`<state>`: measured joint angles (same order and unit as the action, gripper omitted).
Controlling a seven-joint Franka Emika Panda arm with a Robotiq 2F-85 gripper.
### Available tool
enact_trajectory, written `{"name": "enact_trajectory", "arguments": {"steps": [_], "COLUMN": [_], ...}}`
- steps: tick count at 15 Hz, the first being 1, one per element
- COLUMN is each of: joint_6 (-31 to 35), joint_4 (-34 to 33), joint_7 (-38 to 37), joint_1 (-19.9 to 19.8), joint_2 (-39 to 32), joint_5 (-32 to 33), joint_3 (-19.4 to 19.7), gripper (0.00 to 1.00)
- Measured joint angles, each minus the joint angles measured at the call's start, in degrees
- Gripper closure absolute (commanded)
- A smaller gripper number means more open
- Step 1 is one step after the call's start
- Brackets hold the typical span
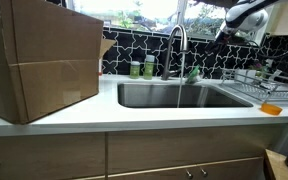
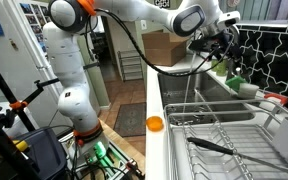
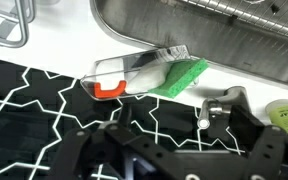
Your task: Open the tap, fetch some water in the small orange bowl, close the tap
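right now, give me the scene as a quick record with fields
tap: upright behind the sink, spout arched over the basin
water: cannot tell if it runs
bowl: on the counter by the rack, not held
gripper: raised near the tap; open
sink: steel, set in the counter
rack: wire, beside the sink
sponge: green, at the sink's back edge
box: cardboard, on the counter, across the sink from the bowl
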<state>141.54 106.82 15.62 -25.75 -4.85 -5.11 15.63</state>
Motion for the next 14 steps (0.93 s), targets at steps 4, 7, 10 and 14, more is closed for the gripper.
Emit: {"name": "enact_trajectory", "arguments": {"steps": [4,7,10,14], "joint_6": [0.02,-4.64,-15.50,-25.95], "joint_4": [-0.02,1.82,6.68,14.71], "joint_7": [0.00,-5.07,-13.76,-26.89], "joint_1": [0.47,2.75,5.61,6.24], "joint_2": [-0.08,2.19,8.67,18.72], "joint_5": [0.00,1.67,5.88,11.02], "joint_3": [0.10,0.04,-0.41,-1.07], "gripper": [0.00,0.00,0.00,0.00]}}
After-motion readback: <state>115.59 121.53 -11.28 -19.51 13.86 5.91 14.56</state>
